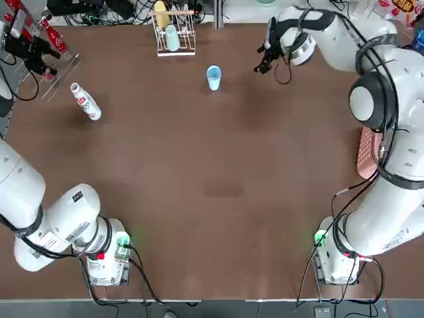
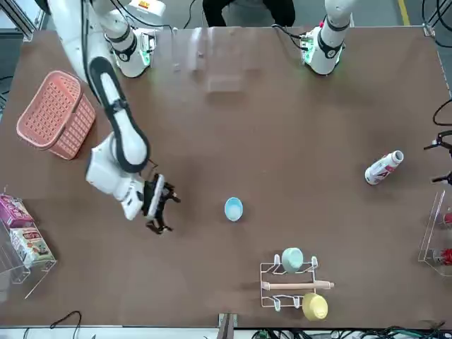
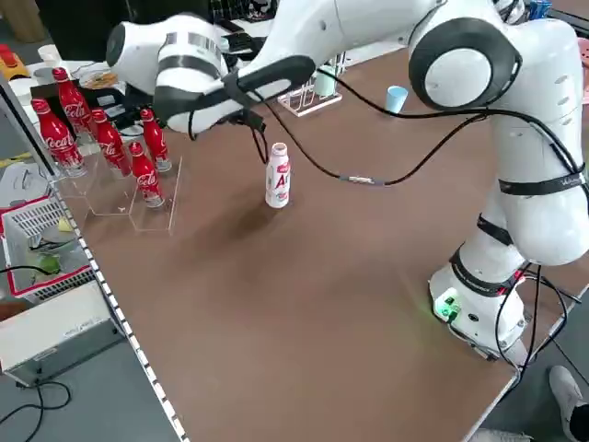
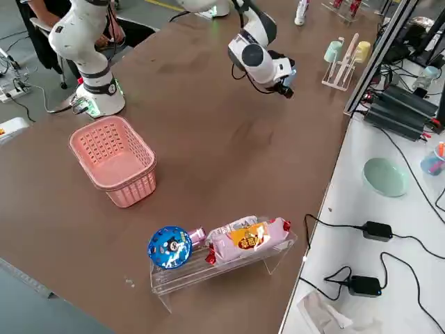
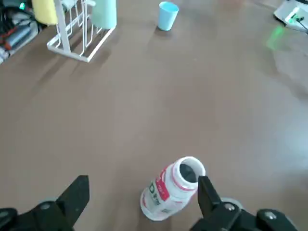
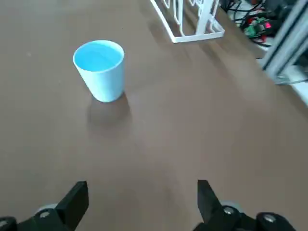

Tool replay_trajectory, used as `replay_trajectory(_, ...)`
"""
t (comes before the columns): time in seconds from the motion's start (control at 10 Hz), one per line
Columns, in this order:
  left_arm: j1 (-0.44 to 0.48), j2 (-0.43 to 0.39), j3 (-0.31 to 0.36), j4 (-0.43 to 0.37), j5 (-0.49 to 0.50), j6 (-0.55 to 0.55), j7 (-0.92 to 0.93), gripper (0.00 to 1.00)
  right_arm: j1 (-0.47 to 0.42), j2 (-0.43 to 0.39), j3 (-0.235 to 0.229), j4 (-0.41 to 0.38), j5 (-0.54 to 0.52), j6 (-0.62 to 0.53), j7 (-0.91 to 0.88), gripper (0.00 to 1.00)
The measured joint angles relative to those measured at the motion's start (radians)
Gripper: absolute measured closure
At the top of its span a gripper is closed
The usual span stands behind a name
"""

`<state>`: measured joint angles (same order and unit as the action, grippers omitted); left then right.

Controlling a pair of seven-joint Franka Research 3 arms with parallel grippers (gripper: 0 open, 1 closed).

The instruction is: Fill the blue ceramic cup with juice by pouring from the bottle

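Left pincer [image 5: 144, 204] spread beside the bottle [image 5: 168, 188] — probably lining up a grasp. Right pincer [image 6: 143, 202] also parted, empty, near the blue cup [image 6: 102, 71] — perhaps to steady it.

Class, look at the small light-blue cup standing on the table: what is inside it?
The light-blue cup shows only its bare blue inner wall; no juice is visible there. Its near wall covers part of the inside, so the very bottom cannot be made out with certainty.
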<state>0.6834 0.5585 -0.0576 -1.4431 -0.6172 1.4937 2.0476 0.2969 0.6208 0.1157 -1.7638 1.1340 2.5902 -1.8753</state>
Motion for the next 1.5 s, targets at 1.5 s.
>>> replay_trajectory(1.5, 0.082, 0.256, -0.021, -0.101, -0.122, 0.022, 0.376, 0.00, 0.094, 0.281, 0.086, 0.263, 0.345, 0.062, -0.163, 0.00)
